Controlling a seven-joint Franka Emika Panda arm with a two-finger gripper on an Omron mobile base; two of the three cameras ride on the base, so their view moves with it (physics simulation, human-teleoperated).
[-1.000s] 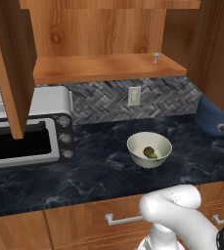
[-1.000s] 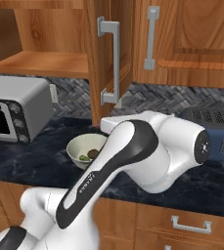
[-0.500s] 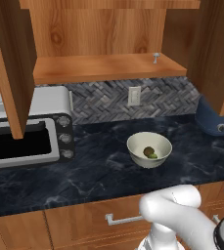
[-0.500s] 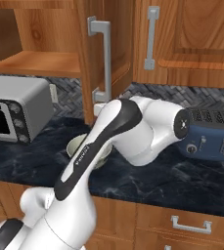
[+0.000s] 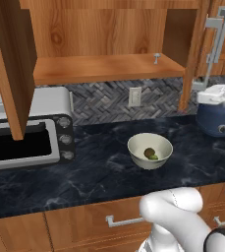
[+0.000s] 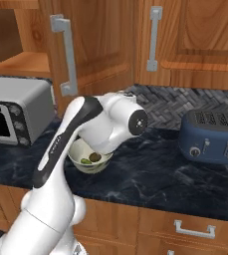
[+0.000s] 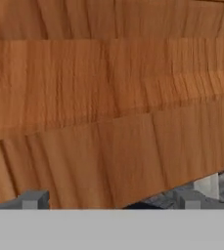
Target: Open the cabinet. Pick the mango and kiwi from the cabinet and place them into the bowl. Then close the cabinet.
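Standing open at the far left of the left base view is the left door [image 5: 8, 64] of the cabinet [image 5: 109, 29], swung out edge-on over the toaster oven [image 5: 28, 130]. Behind it the cabinet's single wooden shelf [image 5: 104, 68] lies bare, with a small grey peg near its right end. Below the shelf a herringbone backsplash [image 5: 109, 98] carries a white wall outlet [image 5: 133, 97]. On the dark marbled counter [image 5: 60, 179], right of the toaster oven and in front of the outlet, sits the bowl [image 5: 150, 150]. Inside it lie both fruits, touching: the kiwi [image 5: 149, 152], dark and round, and the mango [image 5: 154, 157], a brighter green sliver just beside it. Further right the right door [image 5: 195, 54] hangs partly open, its grey bar handle [image 5: 213, 44] showing past its edge, and a blue toaster [image 5: 217, 115] stands on the counter beneath it.

From the right base view the arm bends over the bowl [image 6: 88, 158], where the kiwi [image 6: 95, 157] and mango [image 6: 86, 161] sit low inside; the right door [image 6: 93, 45] with its handle [image 6: 65, 55] is angled out above, beside the neighbouring door [image 6: 190, 40].

From the hand view, the hand [image 7: 111, 200] faces close against a panelled wooden door face [image 7: 108, 107], its two grey fingertips [image 7: 33, 199] spread wide apart with nothing between them.
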